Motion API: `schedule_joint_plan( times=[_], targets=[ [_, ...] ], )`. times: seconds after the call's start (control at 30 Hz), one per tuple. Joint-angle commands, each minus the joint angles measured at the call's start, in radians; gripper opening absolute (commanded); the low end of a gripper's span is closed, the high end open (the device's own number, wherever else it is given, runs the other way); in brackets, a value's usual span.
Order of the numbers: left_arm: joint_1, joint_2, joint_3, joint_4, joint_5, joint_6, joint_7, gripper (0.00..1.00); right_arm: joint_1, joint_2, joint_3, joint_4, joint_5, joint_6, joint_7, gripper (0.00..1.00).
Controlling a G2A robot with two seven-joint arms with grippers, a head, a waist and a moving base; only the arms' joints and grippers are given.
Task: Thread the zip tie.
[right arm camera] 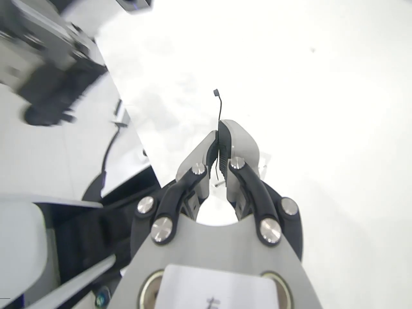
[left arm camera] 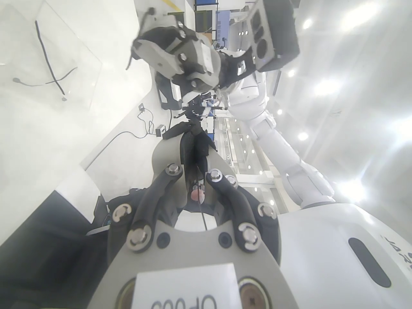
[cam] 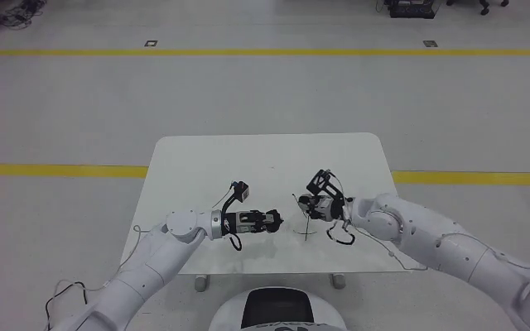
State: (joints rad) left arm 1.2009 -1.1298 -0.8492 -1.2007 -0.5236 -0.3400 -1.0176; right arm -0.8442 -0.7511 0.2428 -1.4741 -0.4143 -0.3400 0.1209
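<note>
R gripper (right arm camera: pixel 219 130) fingers pinch zip tie (right arm camera: pixel 220 107), head end sticks out, held over table (cam: pixel 265 157). L gripper (left arm camera: pixel 193 138) fingers pressed shut on thin black strip (left arm camera: pixel 203 218). Next, I think: line tip w/ head hole, go slow, keep both grips tight, don't bend.

The zip tie (right arm camera: pixel 220 110) hides mid-length inside the right pincer (right arm camera: pixel 219 129); its tail end seems untraceable.

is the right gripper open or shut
Shut on the zip tie: in the right wrist view the right gripper is clamped on the thin black strap, whose head sticks out past the fingertips.
</note>
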Motion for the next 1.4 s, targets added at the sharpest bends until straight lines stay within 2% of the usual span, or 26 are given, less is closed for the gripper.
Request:
schedule_joint_plan(
  times=[0.0,0.17,0.27,0.33,0.83,0.9,1.0,1.17,1.27,1.37],
  targets=[
    [0.000,0.000,0.000,0.000,0.000,0.000,0.000,0.00,-0.032,0.035,0.000,-0.034,0.011,0.000,-0.114,0.00],
    [0.000,0.000,0.000,0.000,0.000,0.000,0.000,0.00,-0.107,0.125,-0.037,-0.118,0.012,0.000,-0.386,0.00],
    [0.000,0.000,0.000,0.000,0.000,0.000,0.000,0.00,-0.128,0.162,-0.073,-0.144,0.003,0.000,-0.496,0.00],
    [0.000,0.000,0.000,0.000,0.000,0.000,0.000,0.00,-0.150,0.176,-0.073,-0.172,0.002,0.000,-0.509,0.00],
    [0.000,0.000,0.000,0.000,0.000,0.000,0.000,0.00,-0.150,0.176,-0.073,-0.172,0.002,0.000,-0.509,0.00],
    [0.000,0.000,0.000,0.000,0.000,0.000,0.000,0.00,-0.157,0.173,-0.059,-0.176,0.026,0.000,-0.535,0.00],
    [0.000,0.000,0.000,0.000,0.000,0.000,0.000,0.00,-0.170,0.162,-0.040,-0.191,0.047,0.000,-0.595,0.00],
    [0.000,0.000,0.000,0.000,0.000,0.000,0.000,0.00,-0.189,0.129,-0.037,-0.165,0.098,0.000,-0.722,0.00],
    [0.000,0.000,0.000,0.000,0.000,0.000,0.000,0.00,-0.180,0.098,-0.042,-0.140,0.137,0.000,-0.752,0.00],
    [0.000,0.000,0.000,0.000,0.000,0.000,0.000,0.00,-0.148,0.065,-0.042,-0.121,0.177,0.000,-0.732,0.00]
  ],
)
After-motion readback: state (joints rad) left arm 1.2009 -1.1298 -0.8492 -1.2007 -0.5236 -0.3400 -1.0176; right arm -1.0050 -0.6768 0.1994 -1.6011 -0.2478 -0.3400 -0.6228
